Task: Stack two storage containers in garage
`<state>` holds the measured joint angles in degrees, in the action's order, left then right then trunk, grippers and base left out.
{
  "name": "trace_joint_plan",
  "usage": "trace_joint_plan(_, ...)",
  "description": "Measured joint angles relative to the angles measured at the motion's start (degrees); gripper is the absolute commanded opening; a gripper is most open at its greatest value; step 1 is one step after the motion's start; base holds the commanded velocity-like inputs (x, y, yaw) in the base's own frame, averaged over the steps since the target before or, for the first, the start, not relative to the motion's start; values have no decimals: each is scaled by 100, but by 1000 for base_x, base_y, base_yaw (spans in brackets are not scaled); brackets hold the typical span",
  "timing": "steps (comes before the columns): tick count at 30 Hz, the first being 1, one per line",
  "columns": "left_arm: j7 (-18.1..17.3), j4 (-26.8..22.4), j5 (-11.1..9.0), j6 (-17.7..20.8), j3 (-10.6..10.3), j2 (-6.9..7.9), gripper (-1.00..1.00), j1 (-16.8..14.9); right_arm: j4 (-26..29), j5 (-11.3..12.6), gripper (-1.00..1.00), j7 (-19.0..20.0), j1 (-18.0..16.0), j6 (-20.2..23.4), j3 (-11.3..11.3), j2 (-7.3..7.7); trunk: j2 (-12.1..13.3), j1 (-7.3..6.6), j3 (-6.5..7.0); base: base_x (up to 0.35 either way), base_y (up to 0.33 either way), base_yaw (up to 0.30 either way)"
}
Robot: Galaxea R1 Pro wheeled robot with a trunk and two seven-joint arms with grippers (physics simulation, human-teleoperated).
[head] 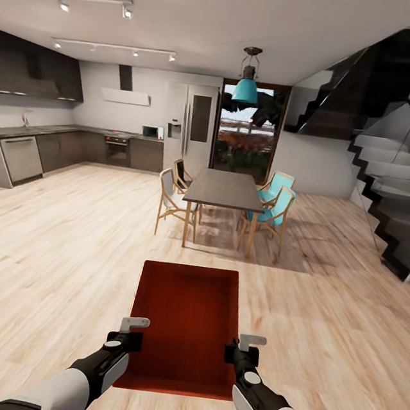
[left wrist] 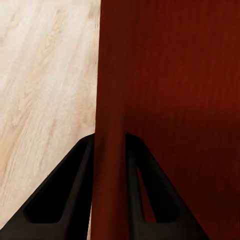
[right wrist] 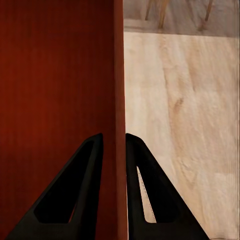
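My left hand (left wrist: 109,200) and right hand (right wrist: 114,195) each pinch a side wall of the storage container (head: 183,325), carried above the plank floor (head: 64,245), short of the dining table (head: 225,189). Risk: thin-wall grips slipping; collision with chairs (head: 272,207) ahead.

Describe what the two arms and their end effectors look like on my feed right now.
Both arms have white forearm shells running into black wrist sections, each with a round grey cap. The left end effector and right end effector each carry a light grey bracket on top. In the wrist views, the fingers are matte black, wedge-shaped, with triangular cut-outs. No cables or markings are visible.
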<state>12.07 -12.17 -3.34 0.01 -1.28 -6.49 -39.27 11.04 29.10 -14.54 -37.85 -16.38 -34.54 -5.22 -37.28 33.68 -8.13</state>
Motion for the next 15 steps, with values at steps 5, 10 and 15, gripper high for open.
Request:
trace_joint_plan(5,0,0,-2,0,-2,0,-100,0,0,0,-100,0,1,-1,1,0,0,0,0,0,0,-285)
trace_joint_plan(10,0,0,1,0,1,0,-100,0,0,1,-100,0,-1,0,-1,0,0,0,0,0,0,-285)
trace_joint_plan(15,0,-1,2,0,2,0,-100,0,0,0,-100,0,-1,0,0,0,0,0,5,0,0,-285)
